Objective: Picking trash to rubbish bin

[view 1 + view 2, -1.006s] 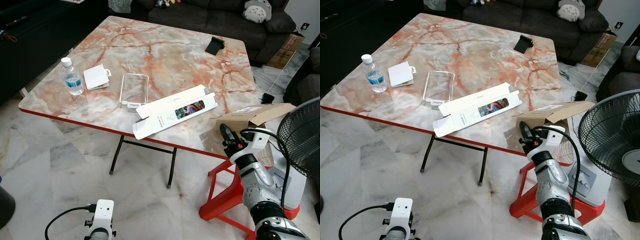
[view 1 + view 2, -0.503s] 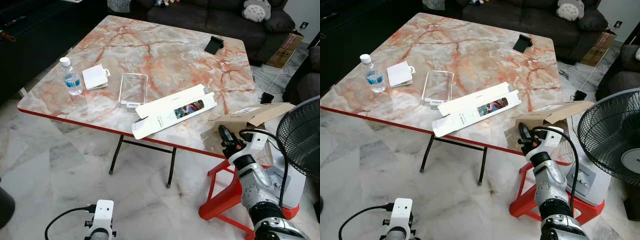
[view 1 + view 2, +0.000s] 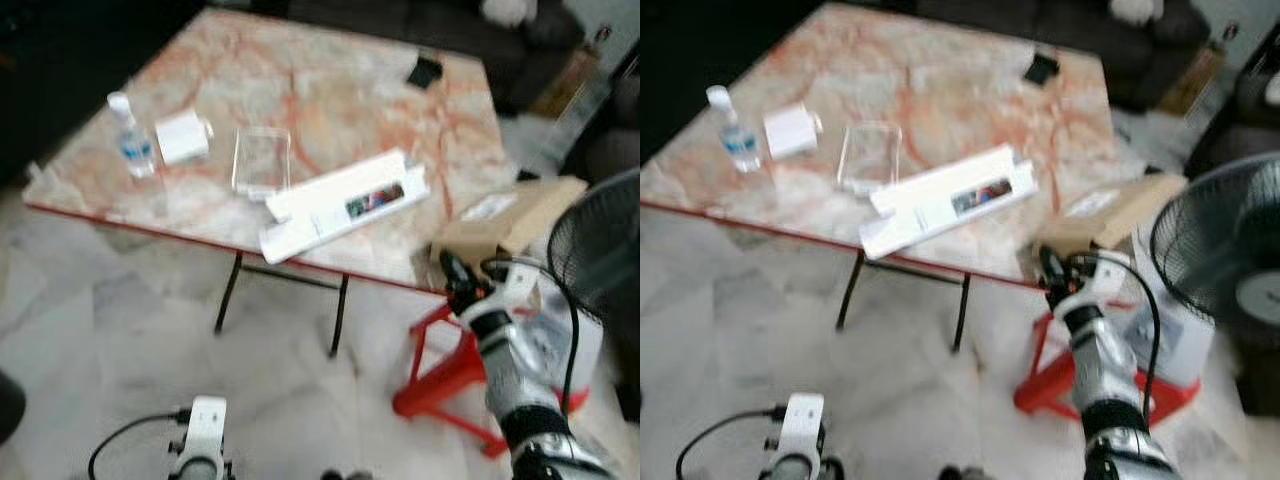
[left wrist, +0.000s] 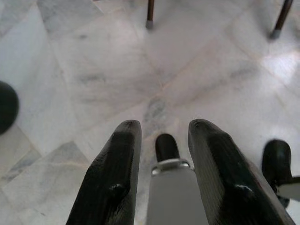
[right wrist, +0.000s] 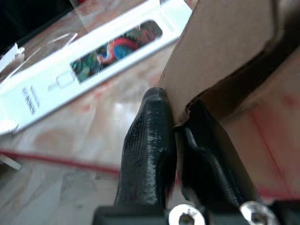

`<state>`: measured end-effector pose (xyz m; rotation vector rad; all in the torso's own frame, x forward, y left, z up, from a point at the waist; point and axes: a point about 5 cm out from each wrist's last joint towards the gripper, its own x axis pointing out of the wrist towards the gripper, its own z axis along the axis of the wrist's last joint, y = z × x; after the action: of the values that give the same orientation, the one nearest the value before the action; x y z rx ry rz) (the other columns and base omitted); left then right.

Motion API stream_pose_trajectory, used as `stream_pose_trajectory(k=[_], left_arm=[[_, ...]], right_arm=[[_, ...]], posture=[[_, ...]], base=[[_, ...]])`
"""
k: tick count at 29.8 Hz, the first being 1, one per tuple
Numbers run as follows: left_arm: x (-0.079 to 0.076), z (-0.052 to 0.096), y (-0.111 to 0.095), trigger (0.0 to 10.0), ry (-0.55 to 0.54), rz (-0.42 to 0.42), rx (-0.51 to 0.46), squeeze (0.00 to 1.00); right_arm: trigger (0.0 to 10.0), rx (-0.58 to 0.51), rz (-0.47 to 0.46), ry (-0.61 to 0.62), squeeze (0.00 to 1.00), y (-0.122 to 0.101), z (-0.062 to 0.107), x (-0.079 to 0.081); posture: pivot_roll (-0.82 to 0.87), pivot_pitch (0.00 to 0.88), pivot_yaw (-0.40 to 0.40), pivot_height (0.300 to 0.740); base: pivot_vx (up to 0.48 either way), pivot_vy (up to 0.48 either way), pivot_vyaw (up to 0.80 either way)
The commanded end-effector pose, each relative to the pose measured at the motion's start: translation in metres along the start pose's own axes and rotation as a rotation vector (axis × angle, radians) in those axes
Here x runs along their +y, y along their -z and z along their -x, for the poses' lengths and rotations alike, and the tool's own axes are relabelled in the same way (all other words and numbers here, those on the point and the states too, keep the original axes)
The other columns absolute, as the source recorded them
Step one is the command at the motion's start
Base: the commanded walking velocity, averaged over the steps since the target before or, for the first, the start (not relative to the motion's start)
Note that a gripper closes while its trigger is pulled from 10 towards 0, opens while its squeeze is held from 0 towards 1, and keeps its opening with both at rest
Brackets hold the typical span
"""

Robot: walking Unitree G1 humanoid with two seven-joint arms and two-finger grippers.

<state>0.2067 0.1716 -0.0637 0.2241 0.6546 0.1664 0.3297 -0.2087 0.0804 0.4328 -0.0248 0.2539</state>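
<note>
view tilted down (now blurred)

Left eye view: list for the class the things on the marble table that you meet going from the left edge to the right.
Water bottle → small white packet → clear plastic tray → long white flattened box → brown cardboard box at the table's right edge.

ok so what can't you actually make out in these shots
- Print on the long white box: both eye views are motion-blurred.
- Water bottle label: small and blurred.
- Cardboard box contents: right wrist view is too close, and the right pincer covers its edge.
- Dark round object: cut off by the left wrist view's edge.
</note>
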Motion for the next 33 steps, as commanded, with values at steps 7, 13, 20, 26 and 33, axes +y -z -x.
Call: stream_pose_trajectory(k=[7, 13, 20, 26, 33], left_arm=[[-0.003, 0.004, 0.008, 10.0, 0.004, 0.010, 0.026, 0.00], [-0.003, 0.004, 0.008, 10.0, 0.007, 0.007, 0.025, 0.00], [-0.004, 0.004, 0.007, 10.0, 0.008, 0.010, 0.022, 0.00], [-0.005, 0.003, 0.006, 10.0, 0.008, 0.011, 0.023, 0.00], [-0.005, 0.004, 0.009, 10.0, 0.003, 0.005, 0.041, 0.00]], right_arm=[[10.0, 0.015, 0.010, 0.027, 0.00, 0.001, 0.006, -0.007], [10.0, 0.018, 0.008, 0.028, 0.00, 0.002, 0.007, -0.008], [10.0, 0.033, 0.009, 0.044, 0.00, 0.004, 0.010, -0.011], [10.0, 0.086, 0.011, 0.094, 0.00, 0.014, 0.018, -0.019], [10.0, 0.249, 0.013, 0.292, 0.00, 0.041, 0.048, -0.043]], posture=[[0.04, 0.147, -0.147, 0.728], [0.04, 0.141, -0.145, 0.728], [0.04, 0.138, -0.148, 0.728], [0.04, 0.138, -0.150, 0.728], [0.03, 0.144, -0.155, 0.728]], base=[[-0.298, 0.000, 0.00], [-0.293, 0.000, 0.00], [-0.281, 0.000, 0.00], [-0.186, 0.000, 0.00], [0.000, 0.000, 0.00]])
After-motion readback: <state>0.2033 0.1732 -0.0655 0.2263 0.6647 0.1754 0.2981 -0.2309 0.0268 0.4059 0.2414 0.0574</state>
